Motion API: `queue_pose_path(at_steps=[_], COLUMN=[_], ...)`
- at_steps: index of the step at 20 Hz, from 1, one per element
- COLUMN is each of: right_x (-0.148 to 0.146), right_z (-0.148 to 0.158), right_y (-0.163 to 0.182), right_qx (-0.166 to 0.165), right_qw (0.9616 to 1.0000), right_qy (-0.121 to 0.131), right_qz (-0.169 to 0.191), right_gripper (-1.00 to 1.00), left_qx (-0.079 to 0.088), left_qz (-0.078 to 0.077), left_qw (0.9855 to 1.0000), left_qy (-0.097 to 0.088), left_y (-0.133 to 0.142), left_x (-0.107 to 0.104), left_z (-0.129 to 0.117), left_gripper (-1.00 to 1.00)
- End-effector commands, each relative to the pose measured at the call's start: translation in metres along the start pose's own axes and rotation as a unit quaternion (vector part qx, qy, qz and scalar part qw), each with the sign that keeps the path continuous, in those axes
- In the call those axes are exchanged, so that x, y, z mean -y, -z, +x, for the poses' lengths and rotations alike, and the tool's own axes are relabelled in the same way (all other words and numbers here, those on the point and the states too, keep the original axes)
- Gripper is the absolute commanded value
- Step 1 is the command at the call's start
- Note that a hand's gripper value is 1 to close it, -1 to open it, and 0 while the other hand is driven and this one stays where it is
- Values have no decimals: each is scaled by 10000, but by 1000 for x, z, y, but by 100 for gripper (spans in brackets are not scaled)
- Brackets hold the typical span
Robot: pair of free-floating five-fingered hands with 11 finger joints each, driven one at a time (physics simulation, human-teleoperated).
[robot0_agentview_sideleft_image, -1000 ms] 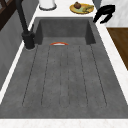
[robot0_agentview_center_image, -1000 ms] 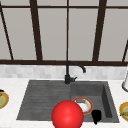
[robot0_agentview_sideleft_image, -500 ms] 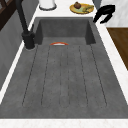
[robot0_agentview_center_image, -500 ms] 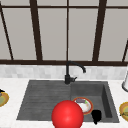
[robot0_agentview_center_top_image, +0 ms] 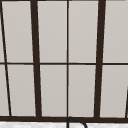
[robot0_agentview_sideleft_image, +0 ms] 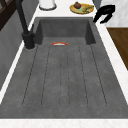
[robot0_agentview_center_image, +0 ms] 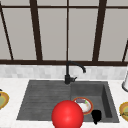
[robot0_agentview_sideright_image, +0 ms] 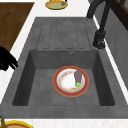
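One black hand, the right hand (robot0_agentview_center_image: 96,115), hangs just over the front lip of the dark grey stone sink (robot0_agentview_center_image: 109,98), near the basin's right front corner. From the left side view you can see its fingers loosely bent and drooping, a bit apart from the thumb, with nothing between them. So it's relaxed, not gripping. Just behind and to the left of the fingertips, down on the basin floor, sits the round red-rimmed white plate (robot0_agentview_center_image: 86,106) with a greyish-purple bit of food and a green scrap on it; the fingers are clear of it, up above the rim. A big glossy red ball (robot0_agentview_center_image: 67,115) sits left of the fingers in the front view and covers the plate's left edge. Right of the fingers, on the white counter, there's a yellow plate with food (robot0_agentview_center_image: 124,110). The basin wall drops straight below the fingertips, with open air above the basin. The black curved tap (robot0_agentview_center_image: 68,75) stands well behind the fingers at the back edge. The right side view gives the whole plate, which the front view doesn't, while the left side view just catches a sliver of its rim past the ribbed grey drainboard (robot0_agentview_sideleft_image: 65,77).
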Motion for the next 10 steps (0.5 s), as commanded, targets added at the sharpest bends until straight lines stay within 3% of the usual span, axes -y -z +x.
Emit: queue_pose_path(at_steps=[1,4,6,10], right_x=[0,0,0,0], right_z=[0,0,0,0], right_y=[0,0,0,0], right_qx=[0,0,0,0], right_qw=[10000,10000,10000,10000], right_qy=[0,0,0,0], right_qz=[0,0,0,0], right_gripper=[0,0,0,0], left_qx=[129,134,24,-12], left_qz=[62,50,4,-12], left_qw=[9998,9998,10000,10000], left_qy=[136,106,7,14], left_y=[-11,-17,-13,-8], left_x=[0,1,1,4], left_z=[8,10,7,5], left_gripper=[-100,-100,-100,-100])
